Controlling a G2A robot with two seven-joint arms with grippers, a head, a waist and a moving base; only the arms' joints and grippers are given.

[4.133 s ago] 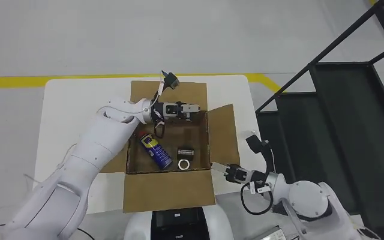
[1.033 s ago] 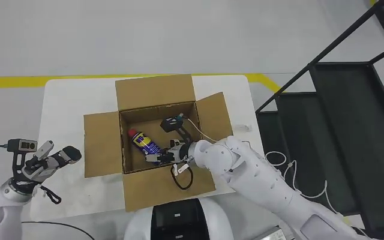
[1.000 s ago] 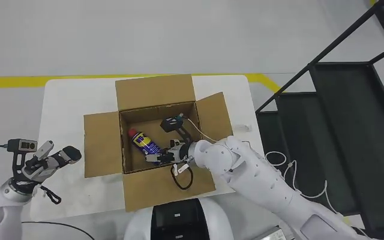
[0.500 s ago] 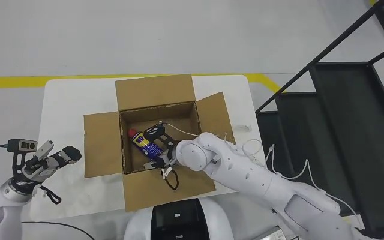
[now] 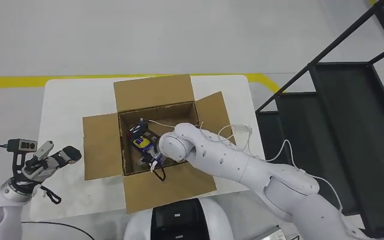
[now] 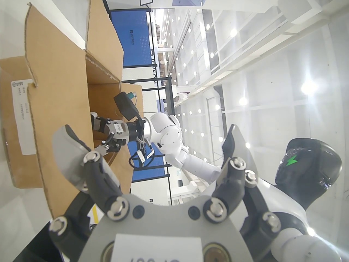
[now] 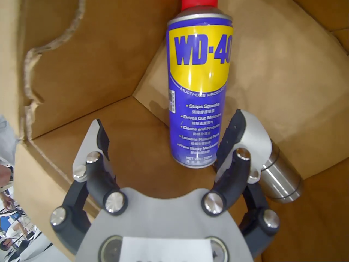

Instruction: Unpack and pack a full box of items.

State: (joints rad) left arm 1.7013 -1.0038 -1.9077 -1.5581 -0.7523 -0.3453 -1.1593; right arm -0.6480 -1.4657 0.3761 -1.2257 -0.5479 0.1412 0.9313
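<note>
Box (image 5: pixel 155 93) wide open on the table (image 5: pixel 66 102), flaps folded out, and the right gripper (image 7: pixel 168 122) is down inside it, fingers (image 7: pixel 246 134) spread well apart with nothing pinched between the pads. Straight ahead of it lies the can (image 7: pixel 200 83), blue and yellow, flat on the cardboard floor, base end toward the gripper and red cap pointing away. The base sits right at the fingertips, nearer one finger than the other. That finger is just beside the can's wall, and whether it touches I cannot tell. On the outer side of that same finger a shiny metal cylinder (image 7: pixel 280 178) lies on the floor too, partly hidden behind the finger and near the can's base. Beyond the cap the box wall rises, with a torn cardboard edge off toward the other finger's side. From above, the right arm lies across the box's opening, with the gripper low over the can. Over to the left gripper (image 6: pixel 147 137): fingers splayed, nothing in them, hanging well apart from the box, outside its flap, the box's labelled side wall ahead of it and the right gripper farther off inside the box.
</note>
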